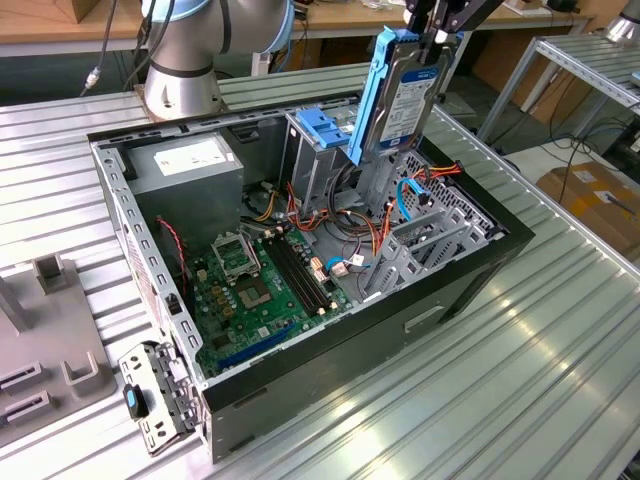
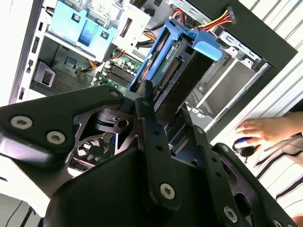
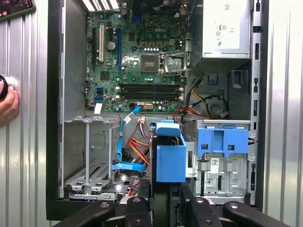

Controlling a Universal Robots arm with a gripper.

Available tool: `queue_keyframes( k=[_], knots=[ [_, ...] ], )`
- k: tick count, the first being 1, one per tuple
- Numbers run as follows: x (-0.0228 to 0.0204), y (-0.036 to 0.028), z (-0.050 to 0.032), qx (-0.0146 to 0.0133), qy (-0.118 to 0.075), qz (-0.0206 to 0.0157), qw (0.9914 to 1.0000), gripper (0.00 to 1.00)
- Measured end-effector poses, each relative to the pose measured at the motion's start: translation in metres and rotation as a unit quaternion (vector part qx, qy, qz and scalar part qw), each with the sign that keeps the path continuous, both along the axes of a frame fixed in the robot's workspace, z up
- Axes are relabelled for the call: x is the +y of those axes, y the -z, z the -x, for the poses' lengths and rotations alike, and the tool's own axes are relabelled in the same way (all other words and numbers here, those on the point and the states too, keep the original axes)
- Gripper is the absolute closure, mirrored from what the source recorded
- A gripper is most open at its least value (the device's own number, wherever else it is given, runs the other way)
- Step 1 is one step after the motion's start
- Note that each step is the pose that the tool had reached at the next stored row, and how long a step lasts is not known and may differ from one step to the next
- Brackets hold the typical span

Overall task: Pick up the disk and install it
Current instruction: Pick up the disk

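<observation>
The worst outcome would likely be a jam against the open computer case [image 1: 470,270]. The jaws are clamped on the upper end of the disk [image 1: 408,100], which hangs on edge and a little tilted above the case's drive area, just beside the grey cage [image 1: 305,165] with the blue latch. If that tilt does not match the bay, a lower corner could hit the sheet-metal frame rather than enter it. Because only one end is gripped, a knock could also swing the disk in the jaws. Its blue side rails [image 1: 370,95] may ride outside their guides. The smallest hazard is the loose cables [image 3: 135,146], orange, red and blue, which lie close by the disk in the first wrist view and could be pinched or dragged.

The case stands on a ribbed, shiny metal desk [image 1: 520,380] (probably slick, so a sideways push might shift the case). The arm's base [image 1: 185,60] is mounted on the desk behind it. The room looks like a workshop, with a metal rack [image 1: 590,60] and a cardboard box [image 1: 600,195] beyond the desk. A person's hand [image 2: 262,130] rests near the case in the second wrist view.
</observation>
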State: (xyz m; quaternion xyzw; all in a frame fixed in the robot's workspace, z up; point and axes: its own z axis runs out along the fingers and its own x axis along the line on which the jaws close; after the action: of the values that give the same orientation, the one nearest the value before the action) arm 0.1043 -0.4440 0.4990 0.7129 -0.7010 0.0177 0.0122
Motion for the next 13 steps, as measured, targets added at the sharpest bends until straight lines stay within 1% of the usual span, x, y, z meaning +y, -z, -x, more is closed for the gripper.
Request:
queue_keyframes(
  k=[8, 12, 13],
  knots=[
    [-0.0002, 0.0000, -0.0002, 0.0000, 0.000, 0.0000, 1.00000, 0.65],
    [-0.0002, 0.0000, -0.0029, 0.0000, 0.000, 0.0000, 1.00000, 0.65],
    [-0.0002, 0.0000, -0.0050, 0.0000, 0.000, 0.0000, 1.00000, 0.65]
  ],
)
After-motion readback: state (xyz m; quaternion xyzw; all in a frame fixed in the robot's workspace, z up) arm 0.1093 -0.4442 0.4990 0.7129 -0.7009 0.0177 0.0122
